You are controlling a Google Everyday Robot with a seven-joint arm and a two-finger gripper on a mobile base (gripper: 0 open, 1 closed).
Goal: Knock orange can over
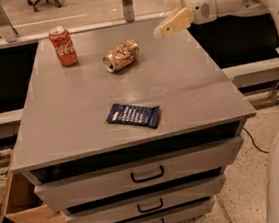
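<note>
Cardboard box [26, 219] sits on the floor at 8 o'clock from the grey drawer cabinet [71, 126]. On the cabinet top, a red Coca-Cola can [63, 45] stands upright at about 10 o'clock, close to the far left corner. The orange can [121, 55] lies on its side near 12 o'clock, its silver top turned toward 8 o'clock. It is well apart from the red can, touching neither it nor me. A dark blue snack packet [133, 115] lies flat toward 6 o'clock, short of the front edge. My gripper [163, 16] hangs above the far right part of the top, at 2 o'clock from the orange can, with its two beige fingers [174, 23] spread and holding nothing. Three drawers [137, 179] with dark handles face front.
</note>
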